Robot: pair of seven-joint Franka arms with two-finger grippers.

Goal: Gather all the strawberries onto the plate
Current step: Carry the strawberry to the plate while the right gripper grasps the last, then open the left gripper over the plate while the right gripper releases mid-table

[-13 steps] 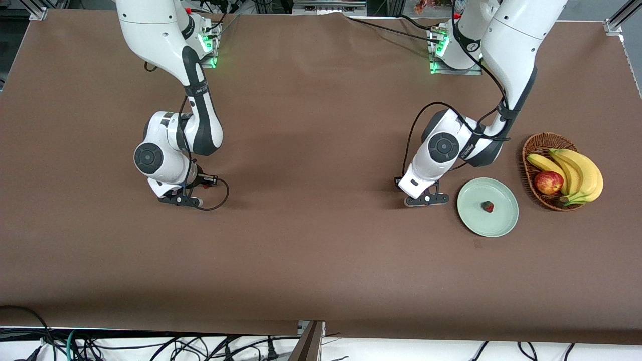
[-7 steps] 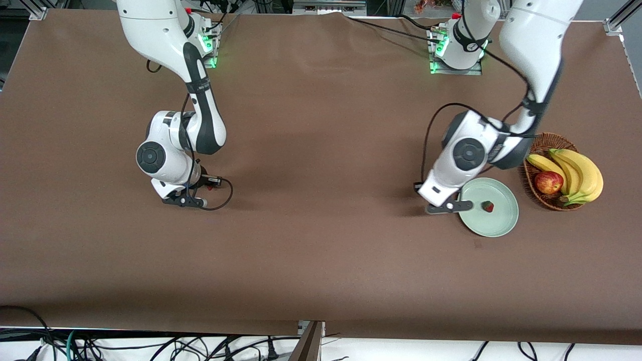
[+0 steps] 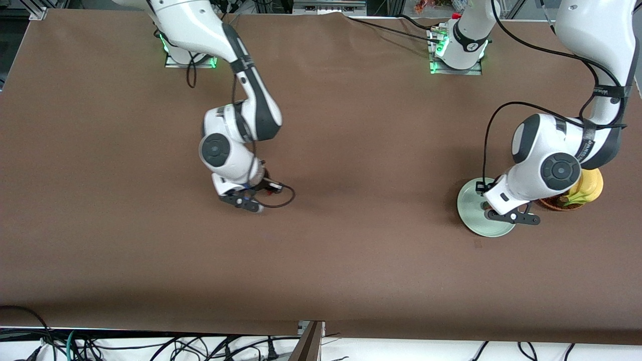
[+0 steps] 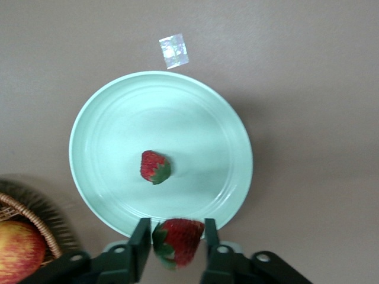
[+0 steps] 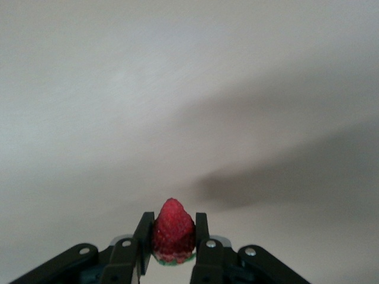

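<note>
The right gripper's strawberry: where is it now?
The strawberry is clamped in the right gripper, over bare table toward the right arm's end, well away from the plate.

Nothing here can really be read. There is small light lettering on the band of the left arm [image 3: 604, 92] above its wrist, too tiny to make out.
</note>
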